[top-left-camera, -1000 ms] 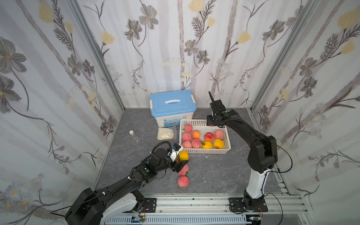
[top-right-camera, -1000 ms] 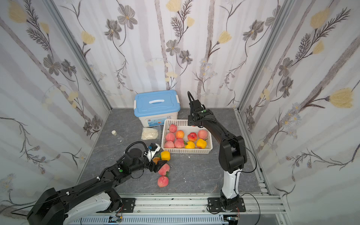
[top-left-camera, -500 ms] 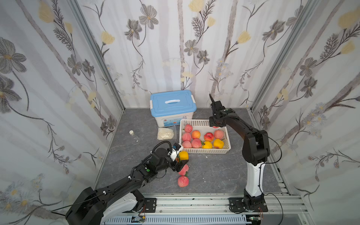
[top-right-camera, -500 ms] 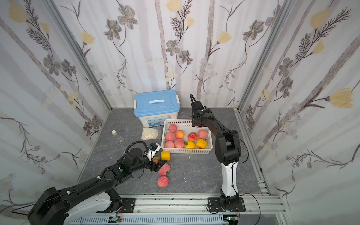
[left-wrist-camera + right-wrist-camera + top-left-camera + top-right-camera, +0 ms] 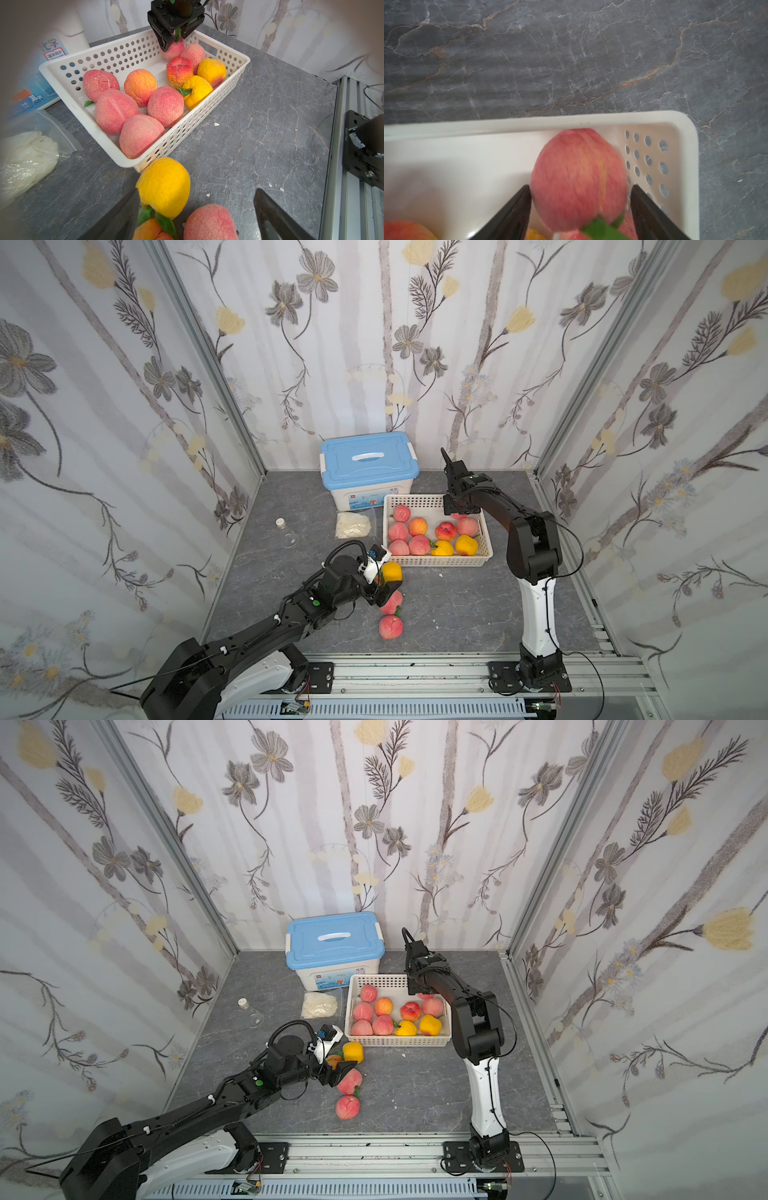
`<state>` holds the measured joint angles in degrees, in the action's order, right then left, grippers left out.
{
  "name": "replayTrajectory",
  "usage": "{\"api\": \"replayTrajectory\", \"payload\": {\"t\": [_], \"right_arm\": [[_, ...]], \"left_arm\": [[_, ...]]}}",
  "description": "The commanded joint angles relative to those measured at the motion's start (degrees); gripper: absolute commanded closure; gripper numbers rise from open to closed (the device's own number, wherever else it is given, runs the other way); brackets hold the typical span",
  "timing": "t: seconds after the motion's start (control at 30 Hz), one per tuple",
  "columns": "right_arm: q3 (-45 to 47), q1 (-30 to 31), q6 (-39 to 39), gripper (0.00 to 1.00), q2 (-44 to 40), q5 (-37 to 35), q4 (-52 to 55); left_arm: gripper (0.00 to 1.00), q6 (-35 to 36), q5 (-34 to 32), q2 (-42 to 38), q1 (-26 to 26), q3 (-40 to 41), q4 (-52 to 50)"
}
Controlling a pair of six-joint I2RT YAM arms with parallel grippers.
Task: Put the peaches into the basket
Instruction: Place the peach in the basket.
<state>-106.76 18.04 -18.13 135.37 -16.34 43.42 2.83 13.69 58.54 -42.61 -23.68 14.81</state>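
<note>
My right gripper (image 5: 580, 187) hung nose down over the back right corner of the shallow white perforated plastic basket (image 5: 440, 561). Its black fingers (image 5: 517, 209) stood either side of a round pink-red toy peach with a green leaf (image 5: 577, 162). That peach was blurred, low inside the basket and up against the back wall. One finger looked to touch its skin and a thin slit showed at the other, so I could not tell whether the grip held or not. Nine more peaches (image 5: 419, 544) lay on the basket floor: five pink, one orange, one red-orange, two yellow. They were packed along the left and front sides.

My left gripper (image 5: 197, 216) sat low over the grey marble-look tabletop (image 5: 457, 605), just in front of the basket's front left corner. Its jaws were spread wide and clamped on nothing. Between them lay a wrinkled yellow toy peach (image 5: 164, 187) with leaves, a speckled pink toy peach (image 5: 209, 222) and a small orange toy peach (image 5: 149, 230), bunched together. The yellow one lay just beside the basket's front wall. A lone pink peach (image 5: 390, 626) lay nearer my base, just beside that bunch and outside the jaws.

The white storage box with a blue handled lid (image 5: 368, 464) stood behind the basket's left end. The small whitish plastic bag (image 5: 353, 524) lay left of the basket, in front of the box. A small clear flask with a white cap (image 5: 286, 533) lay further left, apart from the rest.
</note>
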Motion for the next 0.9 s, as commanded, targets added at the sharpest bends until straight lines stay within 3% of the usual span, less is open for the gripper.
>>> {"api": "replayTrajectory", "payload": {"t": [0.0, 0.17, 0.33, 0.47, 0.87], "right_arm": [[-0.5, 0.0, -0.2, 0.19, -0.5, -1.4, -0.5], [-0.2, 0.3, 0.5, 0.14, -2.8, -0.9, -0.2], [4.1, 1.2, 1.1, 0.14, -10.6, 0.7, -2.6], [15.2, 2.7, 1.5, 0.15, -21.1, 3.8, -9.4], [57.6, 10.8, 6.6, 0.15, -52.6, 11.0, -37.6]], "left_arm": [[0.13, 0.9, 0.3, 0.1, 0.0, -0.6, 1.7], [0.13, 0.8, 0.1, -0.1, 0.0, -0.7, 1.4], [0.13, 0.3, -2.6, -1.5, 0.0, -1.3, -0.5], [0.13, -2.9, -7.1, -2.6, 0.0, -4.4, -7.7], [0.18, -25.9, -20.8, -2.5, -0.3, -16.0, -40.2]]}}
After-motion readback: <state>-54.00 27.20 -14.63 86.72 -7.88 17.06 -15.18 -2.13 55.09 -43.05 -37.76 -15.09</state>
